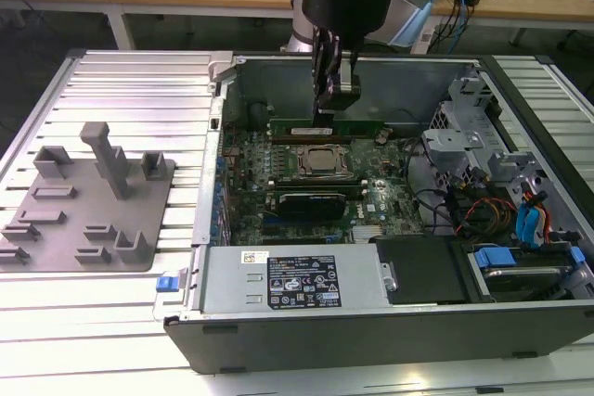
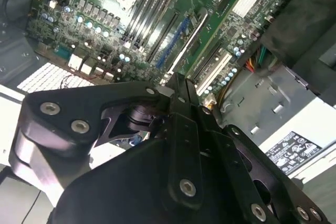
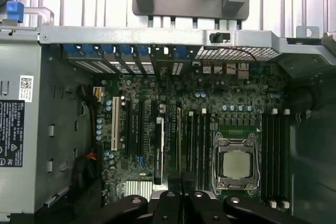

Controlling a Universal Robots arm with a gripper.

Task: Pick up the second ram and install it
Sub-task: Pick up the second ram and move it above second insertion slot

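We see the second ram (image 1: 297,127) pinched between the narrowly set fingers (image 1: 343,88), directly beneath them; its long axis runs crosswise to the fingers, parallel to the motherboard slots (image 3: 197,150) below; the processor socket (image 1: 322,162) sits below, slightly aside; the printed label (image 1: 304,287) on the power supply (image 1: 232,275) we leave unread.
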